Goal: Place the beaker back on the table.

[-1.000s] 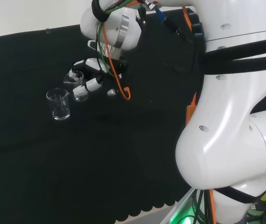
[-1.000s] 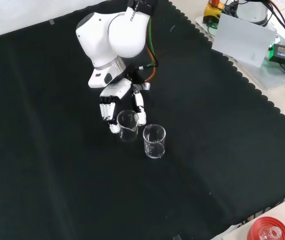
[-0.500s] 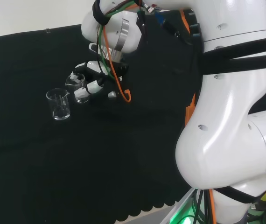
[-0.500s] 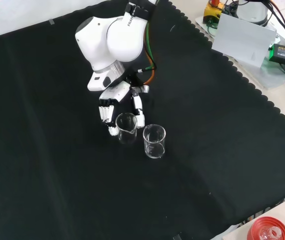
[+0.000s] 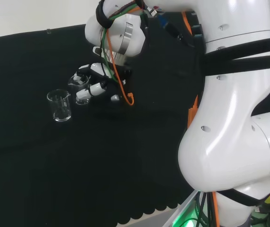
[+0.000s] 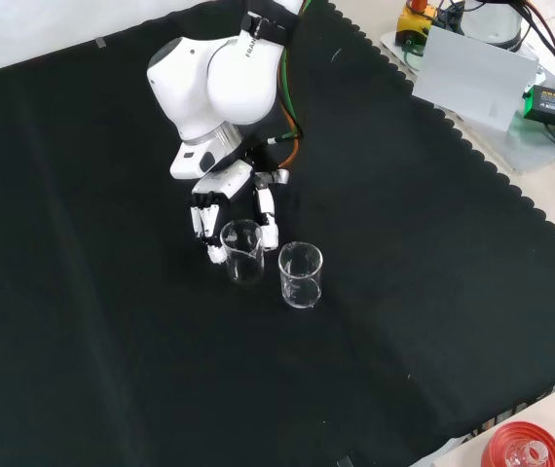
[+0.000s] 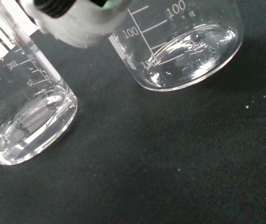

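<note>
Two clear glass beakers on the black-cloth table [image 6: 433, 292], both upright.

Markings: white graduation scales on both beakers in the wrist view, "100" readable on the right-hand one. The arm's link carries lettering, not read off.

Contents: both look empty. The wrist view shows clear bases with only glare; cannot rule out a thin film of liquid.

Beaker [image 6: 242, 250] [image 5: 78, 87] [image 7: 184, 42] sits between the fingers [image 6: 268, 216] and thumb of the hand [image 6: 221, 187] [image 5: 93, 79]. Fingers are curled round it on either side, so the hand has hold of it. In the front view its base appears to be at cloth level; cannot tell if it's actually touching down.

Second beaker [image 6: 300, 274] [image 5: 59, 105] [image 7: 23, 112] stands free on the cloth just beside the held one, to its right and slightly nearer in the front view, to its left in the head view. Apart, not touching.

Front view bottom right: red ribbed ring stand [image 6: 526, 449] off the cloth.
</note>
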